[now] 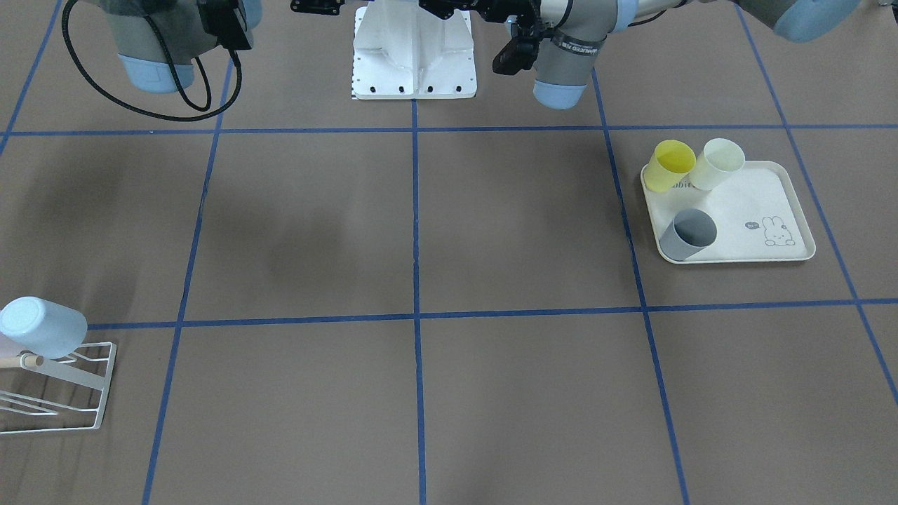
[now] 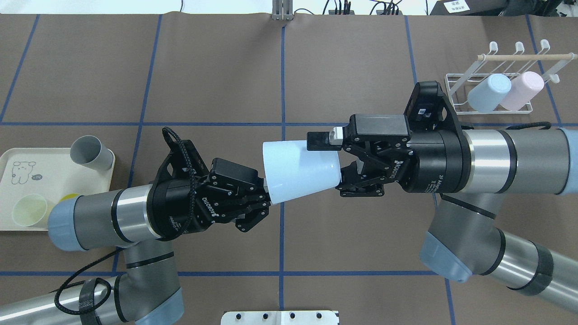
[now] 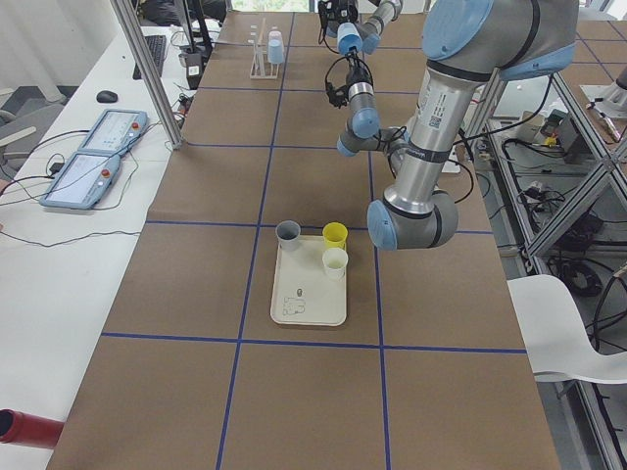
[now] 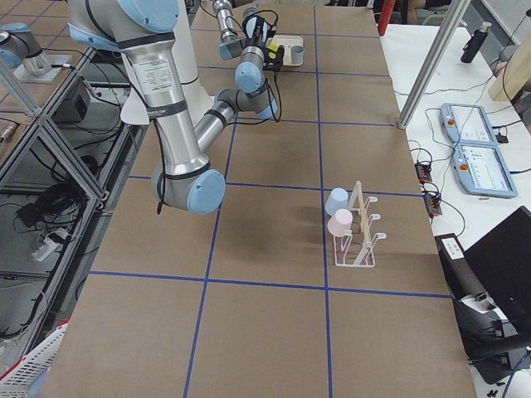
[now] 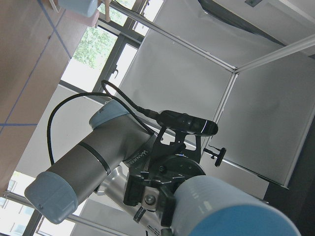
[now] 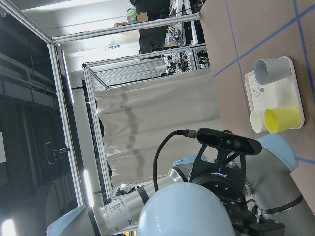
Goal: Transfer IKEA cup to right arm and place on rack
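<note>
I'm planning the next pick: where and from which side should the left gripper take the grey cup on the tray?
Probably pinch its rim from above, one finger inside: the grey cup stands upright, mouth open, at a corner of the tray, apart from the yellow cup and cream cup.

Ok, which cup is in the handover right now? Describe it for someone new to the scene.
Go to the middle of the table, where the two arms meet. Between the left gripper and the right gripper a pale blue cup lies on its side in mid-air. The second blue cup hangs on the rack and the rest sit there or on the tray; only this one is airborne.
</note>
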Controlling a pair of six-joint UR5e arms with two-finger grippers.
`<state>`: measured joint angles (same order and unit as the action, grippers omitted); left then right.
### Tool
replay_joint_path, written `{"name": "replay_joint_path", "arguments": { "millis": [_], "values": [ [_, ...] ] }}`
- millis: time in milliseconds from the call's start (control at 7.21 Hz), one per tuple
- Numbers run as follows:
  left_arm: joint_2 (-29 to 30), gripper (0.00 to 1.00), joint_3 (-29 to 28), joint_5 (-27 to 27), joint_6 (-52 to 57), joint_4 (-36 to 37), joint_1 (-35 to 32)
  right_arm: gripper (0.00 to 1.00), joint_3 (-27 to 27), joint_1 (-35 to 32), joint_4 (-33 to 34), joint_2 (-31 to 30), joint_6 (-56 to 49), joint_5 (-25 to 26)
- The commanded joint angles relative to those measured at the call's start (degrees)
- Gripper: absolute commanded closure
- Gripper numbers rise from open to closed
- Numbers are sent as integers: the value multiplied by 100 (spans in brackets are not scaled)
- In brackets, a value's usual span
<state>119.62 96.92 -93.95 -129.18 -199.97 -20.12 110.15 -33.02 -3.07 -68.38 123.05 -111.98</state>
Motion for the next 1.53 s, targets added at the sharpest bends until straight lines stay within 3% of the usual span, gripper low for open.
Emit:
{"name": "replay_joint_path", "arguments": {
  "millis": [0, 139, 277, 693, 1109, 1248, 1387],
  "values": [
    [0, 86, 37, -1, 7, 2, -9, 56, 6, -2, -1, 0, 0, -8],
    [0, 43, 46, -1, 7, 10, -9, 78, 24, -2, -1, 0, 18, -17],
    [0, 0, 72, 34, -2, 10, -27, 83, 41, -11, -1, 0, 26, -17],
    [-454, 0, 318, 122, 42, -7, -412, 83, 85, -229, 8, -235, -8, -17],
    [-1157, 0, 55, 9, 104, 377, -1498, 83, -274, -1228, 209, -876, -1471, -121],
    [-1186, 0, 55, -714, 112, 1015, -2121, 83, -310, -1772, 663, -1088, -2094, -548],
    [-1169, 0, 55, -1766, 182, 1735, -2971, 83, -328, -2456, 1302, -1185, -2936, -1214]
  ]
}}
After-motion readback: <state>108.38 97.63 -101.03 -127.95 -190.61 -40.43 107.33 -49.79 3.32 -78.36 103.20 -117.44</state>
